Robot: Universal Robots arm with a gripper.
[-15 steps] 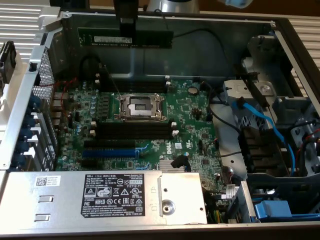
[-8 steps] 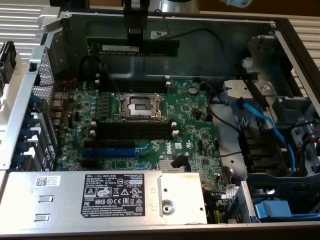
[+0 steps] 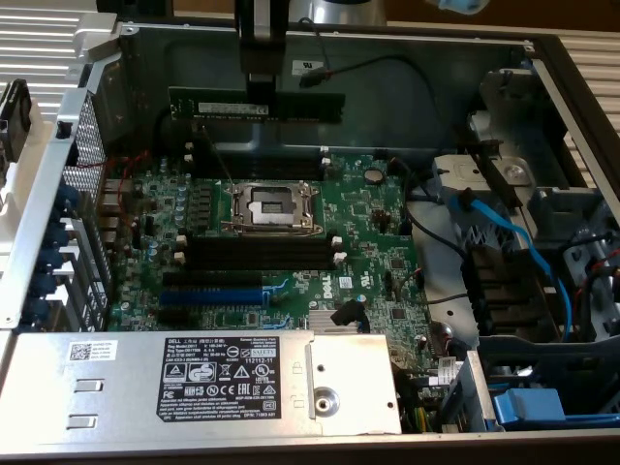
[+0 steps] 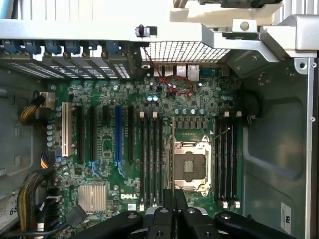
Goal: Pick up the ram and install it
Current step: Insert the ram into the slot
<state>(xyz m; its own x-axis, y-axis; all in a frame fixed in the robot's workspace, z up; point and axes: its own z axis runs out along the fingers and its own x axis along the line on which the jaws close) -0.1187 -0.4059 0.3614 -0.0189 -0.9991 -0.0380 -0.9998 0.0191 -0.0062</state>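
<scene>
**Open desktop computer case (image 3: 436, 87) lying on its side on a pale ribbed surface (image 3: 39, 39).** The green motherboard (image 3: 387, 242) faces upward, with its bare processor socket (image 3: 274, 205) near the middle. Black memory slots with white end clips (image 3: 257, 254) lie on either side of the socket.

The gripper (image 3: 260, 89) comes down from the top of the exterior view. Its fingers are closed narrowly on the upper edge of the ram (image 3: 310, 105), about mid-length. The ram hangs level and lengthwise above the far edge of the board, close to the case's back wall and parallel to the slots. A white sticker (image 3: 199, 100) sits at its end towards the exterior view's left; the print on it cannot be read.

A grey power supply (image 3: 116, 378) fills the near side. Its black label (image 3: 262, 378) is headed "DELL", and the finer lines are illegible. A white "DELL" logo (image 3: 325, 288) is printed on the board beside a blue slot (image 3: 208, 294). Blue cables (image 3: 494, 232) run through the drive bay at the exterior view's right.

In the wrist view the gripper (image 4: 174, 214) hangs over the socket (image 4: 191, 167), and the logo (image 4: 130, 196) lies near a finned heatsink (image 4: 92, 196).
</scene>
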